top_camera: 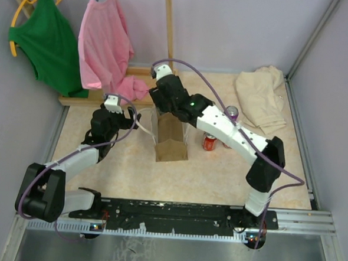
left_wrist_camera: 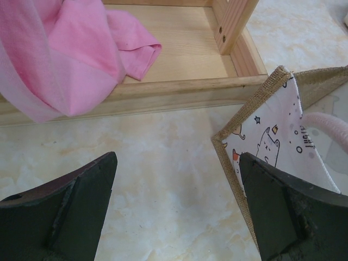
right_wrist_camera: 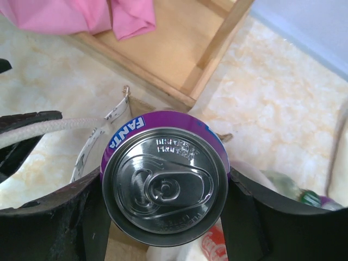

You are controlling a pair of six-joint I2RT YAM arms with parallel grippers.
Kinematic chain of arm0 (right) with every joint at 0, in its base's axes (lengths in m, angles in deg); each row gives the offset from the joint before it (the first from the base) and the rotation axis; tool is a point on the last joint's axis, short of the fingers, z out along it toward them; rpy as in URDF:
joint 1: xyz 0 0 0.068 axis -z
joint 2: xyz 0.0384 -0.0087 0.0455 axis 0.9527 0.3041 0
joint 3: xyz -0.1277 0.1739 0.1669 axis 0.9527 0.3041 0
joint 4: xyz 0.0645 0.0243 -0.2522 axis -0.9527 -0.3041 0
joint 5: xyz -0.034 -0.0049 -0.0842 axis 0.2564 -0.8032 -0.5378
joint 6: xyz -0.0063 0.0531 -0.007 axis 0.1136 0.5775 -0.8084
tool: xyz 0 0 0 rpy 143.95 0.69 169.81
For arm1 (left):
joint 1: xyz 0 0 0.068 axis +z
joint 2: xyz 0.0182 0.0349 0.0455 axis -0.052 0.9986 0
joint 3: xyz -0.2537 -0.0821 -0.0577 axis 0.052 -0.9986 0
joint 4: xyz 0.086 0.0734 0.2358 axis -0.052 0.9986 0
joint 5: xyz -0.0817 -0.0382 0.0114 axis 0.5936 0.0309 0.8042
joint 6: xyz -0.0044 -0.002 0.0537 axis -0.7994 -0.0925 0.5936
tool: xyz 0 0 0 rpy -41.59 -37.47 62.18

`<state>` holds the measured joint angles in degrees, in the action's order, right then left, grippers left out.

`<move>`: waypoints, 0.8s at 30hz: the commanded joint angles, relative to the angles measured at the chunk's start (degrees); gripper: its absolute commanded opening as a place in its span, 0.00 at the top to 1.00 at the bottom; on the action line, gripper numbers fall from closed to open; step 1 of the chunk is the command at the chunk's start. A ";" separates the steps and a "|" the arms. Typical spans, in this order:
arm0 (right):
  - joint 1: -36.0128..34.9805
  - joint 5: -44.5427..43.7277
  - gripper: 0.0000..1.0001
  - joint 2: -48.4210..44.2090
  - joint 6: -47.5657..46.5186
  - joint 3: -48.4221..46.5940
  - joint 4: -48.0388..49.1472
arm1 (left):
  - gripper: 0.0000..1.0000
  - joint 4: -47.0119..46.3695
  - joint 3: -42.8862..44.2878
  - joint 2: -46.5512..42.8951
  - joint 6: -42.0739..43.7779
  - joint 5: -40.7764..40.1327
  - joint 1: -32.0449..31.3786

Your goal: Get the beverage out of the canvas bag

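Note:
The tan-brown canvas bag stands open at mid-table, with a cartoon-print lining and white rope handles. My right gripper is shut on a purple Fanta can and holds it upright right over the bag's mouth. In the top view that gripper sits over the bag's far end and hides the can. My left gripper is open at the bag's left far corner, its jaws outside the burlap wall, by a rope handle. It also shows in the top view.
A red Coca-Cola can and a second can stand right of the bag. A wooden rack base with a pink shirt and a green shirt lies behind. A pale beige cloth lies at the far right.

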<state>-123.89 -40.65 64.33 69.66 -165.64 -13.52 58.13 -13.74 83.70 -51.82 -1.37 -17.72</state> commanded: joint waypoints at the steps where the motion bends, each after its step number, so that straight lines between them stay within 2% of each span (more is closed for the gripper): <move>1: -0.53 -4.37 1.00 -12.03 -1.94 -5.87 2.78 | 0.00 -1.79 -0.58 -0.81 -0.23 0.21 -0.22; 6: -0.53 -7.41 1.00 -18.19 -2.07 -4.39 2.15 | 0.00 -1.91 -0.56 -0.58 -0.23 0.31 -0.19; 14: -0.53 -18.47 1.00 -27.24 -0.13 -0.79 -4.06 | 0.00 -1.91 -0.26 -0.48 0.18 -0.09 -0.24; 18: -0.53 -20.61 1.00 -33.58 5.63 2.83 -10.76 | 0.00 -1.82 0.18 -0.15 0.29 0.20 -0.20; 24: -0.59 -17.91 1.00 -42.93 21.37 12.52 -25.34 | 0.00 -1.82 0.45 0.12 0.01 1.19 -0.20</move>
<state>-123.96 -57.40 27.56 79.60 -156.87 -31.69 58.13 -13.78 83.72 -51.82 -1.29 -17.72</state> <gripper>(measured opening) 0.654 0.998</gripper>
